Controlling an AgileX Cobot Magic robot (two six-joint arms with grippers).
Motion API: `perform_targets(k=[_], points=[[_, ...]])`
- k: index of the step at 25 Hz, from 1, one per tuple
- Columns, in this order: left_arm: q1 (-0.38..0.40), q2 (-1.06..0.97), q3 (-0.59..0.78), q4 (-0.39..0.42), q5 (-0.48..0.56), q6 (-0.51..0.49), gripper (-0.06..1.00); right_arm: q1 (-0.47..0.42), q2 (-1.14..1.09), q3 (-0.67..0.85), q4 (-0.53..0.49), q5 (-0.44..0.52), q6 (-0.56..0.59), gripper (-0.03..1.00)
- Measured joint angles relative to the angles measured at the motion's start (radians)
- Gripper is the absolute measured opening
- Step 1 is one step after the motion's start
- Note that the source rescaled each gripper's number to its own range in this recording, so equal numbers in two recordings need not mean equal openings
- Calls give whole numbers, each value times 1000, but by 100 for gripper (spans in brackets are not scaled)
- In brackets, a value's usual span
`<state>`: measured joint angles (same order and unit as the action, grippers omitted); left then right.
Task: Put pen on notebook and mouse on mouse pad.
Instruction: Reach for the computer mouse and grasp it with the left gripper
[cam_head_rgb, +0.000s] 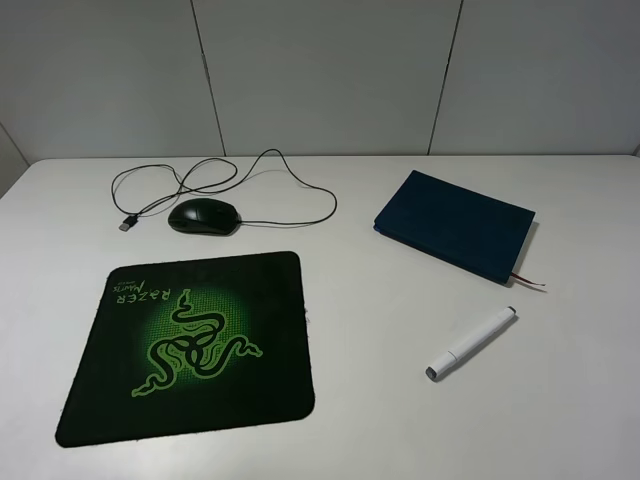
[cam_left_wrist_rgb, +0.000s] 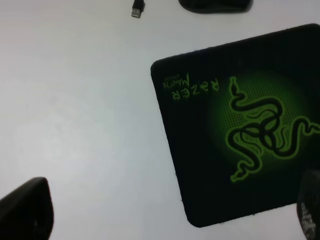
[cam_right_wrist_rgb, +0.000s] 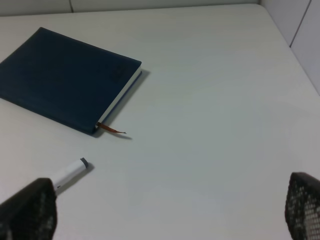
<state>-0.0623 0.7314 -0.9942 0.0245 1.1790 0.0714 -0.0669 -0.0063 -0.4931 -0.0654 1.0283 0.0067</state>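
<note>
The black mouse lies on the white table behind the mouse pad, a black mat with a green snake logo; its cable loops behind it to a USB plug. The navy notebook lies closed at the right, with a red ribbon sticking out. The white pen lies on the table in front of it. Neither arm shows in the high view. My left gripper hangs open in front and to the left of the mouse pad. My right gripper hangs open and empty, with the pen and notebook off to one side.
A white table carries everything, with a pale panelled wall behind it. The table's right edge meets the wall in the right wrist view. The mouse's edge and the USB plug show at the rim of the left wrist view.
</note>
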Motion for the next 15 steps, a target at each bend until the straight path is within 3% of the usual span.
perform_targets(k=[6, 15], points=[[0, 185, -87, 0, -1, 59, 99, 0, 0, 0, 0, 0, 0, 100], [0, 515, -219, -16, -1, 189, 100, 0, 0, 0, 0, 0, 0, 100]])
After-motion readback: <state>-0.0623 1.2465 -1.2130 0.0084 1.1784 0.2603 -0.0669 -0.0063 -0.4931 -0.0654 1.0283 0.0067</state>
